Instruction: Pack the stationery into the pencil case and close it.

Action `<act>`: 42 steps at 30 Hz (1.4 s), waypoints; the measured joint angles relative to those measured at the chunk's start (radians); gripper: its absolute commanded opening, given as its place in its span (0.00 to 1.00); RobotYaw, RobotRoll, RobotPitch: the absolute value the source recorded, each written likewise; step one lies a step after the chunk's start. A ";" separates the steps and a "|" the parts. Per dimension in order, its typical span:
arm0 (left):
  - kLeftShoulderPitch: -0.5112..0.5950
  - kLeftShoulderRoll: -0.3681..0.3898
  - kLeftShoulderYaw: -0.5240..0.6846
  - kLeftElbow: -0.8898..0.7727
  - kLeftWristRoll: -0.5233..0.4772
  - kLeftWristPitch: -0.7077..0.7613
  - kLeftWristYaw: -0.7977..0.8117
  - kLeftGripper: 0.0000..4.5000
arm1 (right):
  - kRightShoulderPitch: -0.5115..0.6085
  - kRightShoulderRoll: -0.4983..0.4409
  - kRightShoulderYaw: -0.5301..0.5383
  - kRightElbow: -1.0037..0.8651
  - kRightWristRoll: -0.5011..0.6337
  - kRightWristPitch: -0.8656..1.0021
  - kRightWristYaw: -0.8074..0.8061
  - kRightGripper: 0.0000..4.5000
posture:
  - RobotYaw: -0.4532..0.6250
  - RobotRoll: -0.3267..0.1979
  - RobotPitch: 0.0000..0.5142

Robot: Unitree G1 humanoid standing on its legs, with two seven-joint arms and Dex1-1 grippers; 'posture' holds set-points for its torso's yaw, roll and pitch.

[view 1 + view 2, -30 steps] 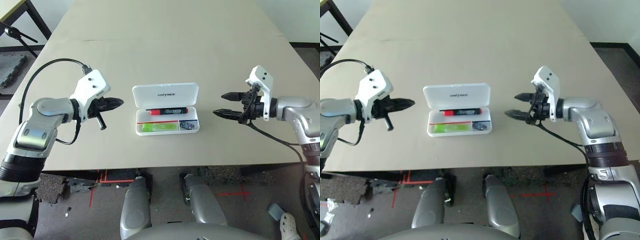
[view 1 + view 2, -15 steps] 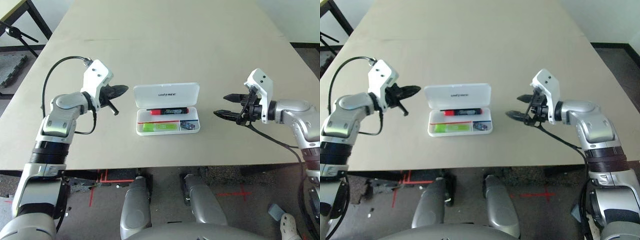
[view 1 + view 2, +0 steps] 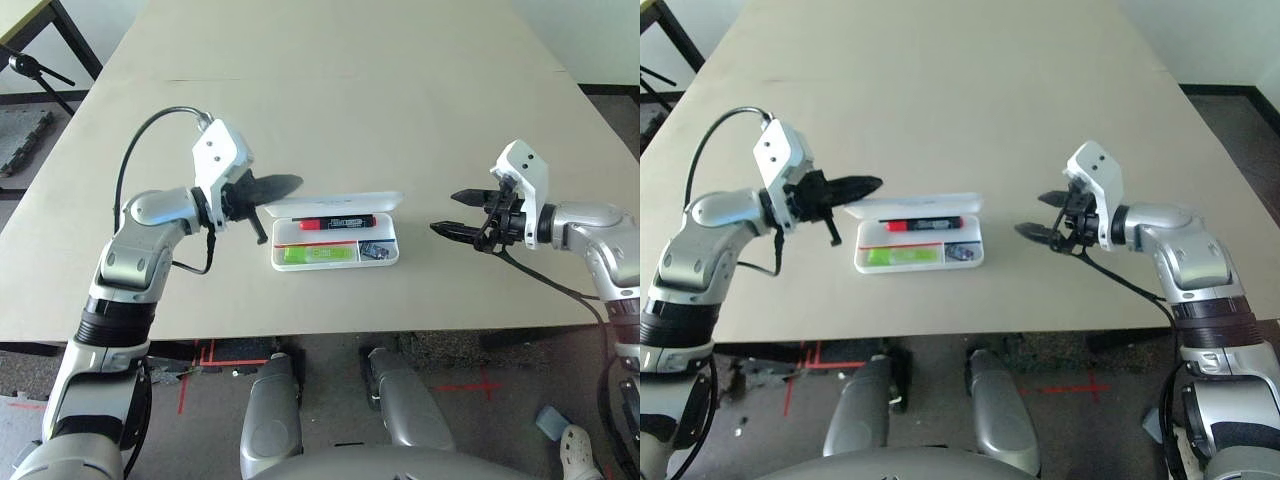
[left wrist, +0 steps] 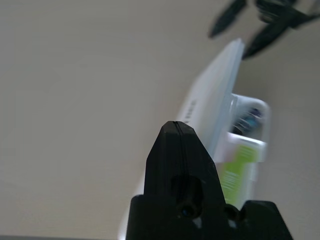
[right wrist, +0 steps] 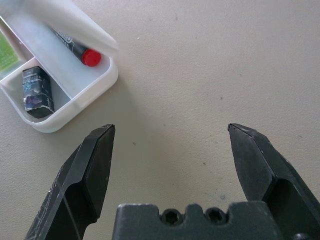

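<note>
1. Pencil case (image 3: 335,243): mid-table, lid (image 3: 335,203) half lowered; likely light, stiff, slippery plastic; best pressed on the lid's top.
2. Contents: highlighter (image 3: 318,255), marker (image 3: 336,222), small block (image 3: 375,250), all inside.
3. Left gripper (image 3: 283,186): fingers together, empty, at the lid's edge.
4. Right gripper (image 3: 447,213): spread wide, empty, well apart.

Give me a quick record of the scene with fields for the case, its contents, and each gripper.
pencil case: on table, lid partly lowered
contents: highlighter, marker, dark block, all inside
left gripper: shut, at lid's left end
right gripper: open, right of case, apart from it
</note>
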 measured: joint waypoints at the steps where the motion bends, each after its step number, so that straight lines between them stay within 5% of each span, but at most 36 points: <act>1: 0.008 0.007 -0.012 -0.006 0.005 0.001 0.000 0.00 | -0.001 0.001 0.002 0.001 -0.003 -0.002 0.000 1.00 | 0.34 0.62 0.40; 11: 0.071 0.002 -0.187 -0.010 0.161 -0.044 0.040 0.00 | -0.002 0.014 0.007 0.011 -0.025 -0.016 -0.003 1.00 | 0.34 0.62 0.40; 20: 0.084 0.011 -0.208 0.007 0.214 -0.125 0.064 0.00 | -0.016 0.043 0.009 0.046 -0.052 -0.044 -0.029 1.00 | 0.35 0.62 0.41; 23: 0.097 -0.056 -0.161 0.043 0.200 -0.137 0.118 0.14 | -0.058 0.085 0.001 0.090 -0.066 -0.090 -0.083 1.00 | 0.35 0.62 0.42; 33: 0.023 -0.144 0.189 0.232 0.081 -0.187 0.338 0.99 | -0.188 0.245 -0.148 0.301 -0.073 -0.348 -0.347 1.00 | 0.36 0.62 0.38; 42: -0.035 -0.171 0.439 0.473 0.018 -0.313 0.550 1.00 | -0.200 0.376 -0.317 0.484 -0.067 -0.641 -0.645 1.00 | 0.37 0.62 0.32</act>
